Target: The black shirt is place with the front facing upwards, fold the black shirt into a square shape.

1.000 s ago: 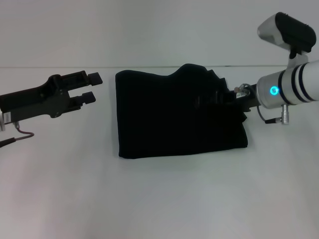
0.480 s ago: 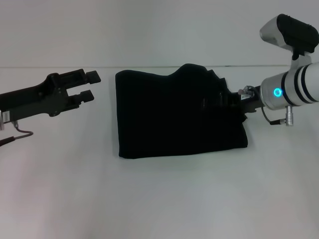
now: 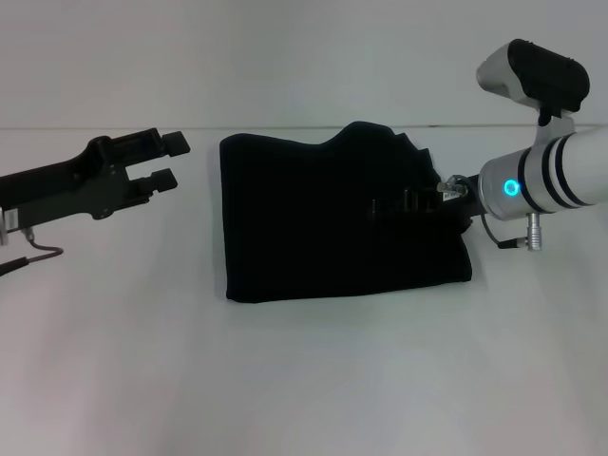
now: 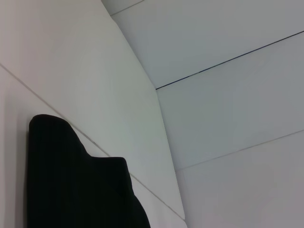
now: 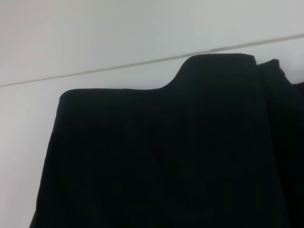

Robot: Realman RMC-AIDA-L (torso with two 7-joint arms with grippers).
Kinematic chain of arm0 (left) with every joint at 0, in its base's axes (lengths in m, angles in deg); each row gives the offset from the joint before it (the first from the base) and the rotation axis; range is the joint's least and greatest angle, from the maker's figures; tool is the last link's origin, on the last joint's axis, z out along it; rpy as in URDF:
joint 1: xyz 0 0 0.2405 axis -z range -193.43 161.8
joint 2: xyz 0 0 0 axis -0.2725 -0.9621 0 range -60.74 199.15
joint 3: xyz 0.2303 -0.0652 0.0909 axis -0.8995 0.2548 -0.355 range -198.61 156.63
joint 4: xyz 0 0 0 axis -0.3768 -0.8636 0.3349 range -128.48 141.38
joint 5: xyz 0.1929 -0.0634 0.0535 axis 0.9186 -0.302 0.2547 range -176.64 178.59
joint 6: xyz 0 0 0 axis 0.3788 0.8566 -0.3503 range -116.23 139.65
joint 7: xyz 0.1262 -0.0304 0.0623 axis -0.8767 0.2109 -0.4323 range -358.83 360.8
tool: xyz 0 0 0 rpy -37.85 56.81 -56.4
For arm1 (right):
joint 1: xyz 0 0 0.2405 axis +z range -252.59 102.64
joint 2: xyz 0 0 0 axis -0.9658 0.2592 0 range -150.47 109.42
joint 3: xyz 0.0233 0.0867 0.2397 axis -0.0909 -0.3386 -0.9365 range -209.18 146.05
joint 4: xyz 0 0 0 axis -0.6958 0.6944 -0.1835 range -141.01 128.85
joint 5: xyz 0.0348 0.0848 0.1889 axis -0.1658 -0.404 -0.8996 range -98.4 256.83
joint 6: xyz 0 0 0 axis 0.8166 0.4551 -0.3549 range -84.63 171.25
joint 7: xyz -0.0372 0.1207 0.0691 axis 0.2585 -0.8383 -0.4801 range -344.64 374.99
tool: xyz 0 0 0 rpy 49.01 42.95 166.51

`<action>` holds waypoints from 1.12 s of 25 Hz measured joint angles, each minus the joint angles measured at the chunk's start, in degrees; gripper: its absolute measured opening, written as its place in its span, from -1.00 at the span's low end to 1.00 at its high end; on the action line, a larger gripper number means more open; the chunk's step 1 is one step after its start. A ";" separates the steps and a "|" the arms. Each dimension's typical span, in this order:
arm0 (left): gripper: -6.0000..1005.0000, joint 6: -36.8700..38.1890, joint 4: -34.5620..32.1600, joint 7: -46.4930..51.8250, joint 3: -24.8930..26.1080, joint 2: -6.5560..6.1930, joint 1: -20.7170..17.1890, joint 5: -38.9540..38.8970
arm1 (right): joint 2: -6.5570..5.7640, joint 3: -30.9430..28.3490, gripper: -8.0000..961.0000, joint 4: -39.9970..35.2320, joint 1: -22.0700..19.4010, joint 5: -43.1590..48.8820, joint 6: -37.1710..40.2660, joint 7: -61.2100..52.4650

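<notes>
The black shirt (image 3: 337, 218) lay folded near the desk's (image 3: 285, 380) far edge, limp, light cloth best pinched at a corner or edge. The left gripper (image 3: 169, 161) hovered open beside it; the right gripper's (image 3: 408, 202) state could not be told. Only the right wrist view showed the shirt's stepped far edge closely.

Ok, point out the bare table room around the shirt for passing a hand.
Widest bare stretch: the table nearer the robot than the black shirt. A narrower strip lies between the shirt's left edge and the open left end effector. The far side has only a thin band before the table edge. Crowded: the shirt's right edge, where the right end effector sits over the fabric.
</notes>
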 joint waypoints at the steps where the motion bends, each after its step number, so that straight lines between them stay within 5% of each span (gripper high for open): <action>1: 0.40 -0.03 0.02 0.00 0.00 0.00 -0.03 -0.01 | 0.00 -0.03 0.90 -0.04 -0.01 -0.08 0.14 0.00; 18: 0.40 -0.06 0.05 0.16 0.00 0.09 -0.19 -0.73 | -0.57 -0.08 0.66 -0.60 -0.09 -0.21 0.13 -1.09; 21: 0.40 -0.24 0.05 0.19 0.00 0.07 -0.08 -0.73 | -0.59 -0.06 0.18 -0.61 -0.17 -0.18 -0.05 -1.30; 28: 0.40 -0.58 0.05 0.20 0.05 0.03 0.01 -1.18 | -0.73 -0.04 -0.49 -0.61 -0.30 -0.20 -0.25 -1.35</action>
